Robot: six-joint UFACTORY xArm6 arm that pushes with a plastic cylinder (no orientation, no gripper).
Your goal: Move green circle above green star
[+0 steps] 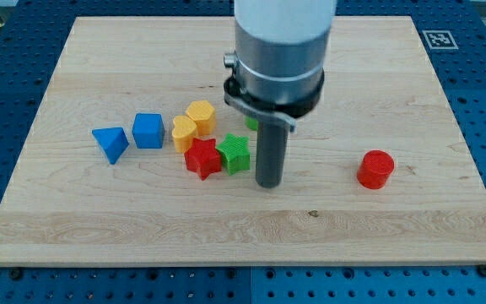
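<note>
The green star [235,154] lies near the board's middle, touching the red star [202,158] on its left. Only a small green sliver of the green circle [251,123] shows, just above the green star; the arm hides most of it. My tip [270,183] rests on the board just to the right of the green star and slightly below it, close to it. I cannot tell whether the rod touches the star.
A yellow hexagon [201,115] and a yellow heart [183,132] sit up and left of the red star. A blue cube [148,130] and a blue triangle [110,143] lie further left. A red cylinder [375,169] stands alone at the right. The wooden board [395,76] lies on a blue table.
</note>
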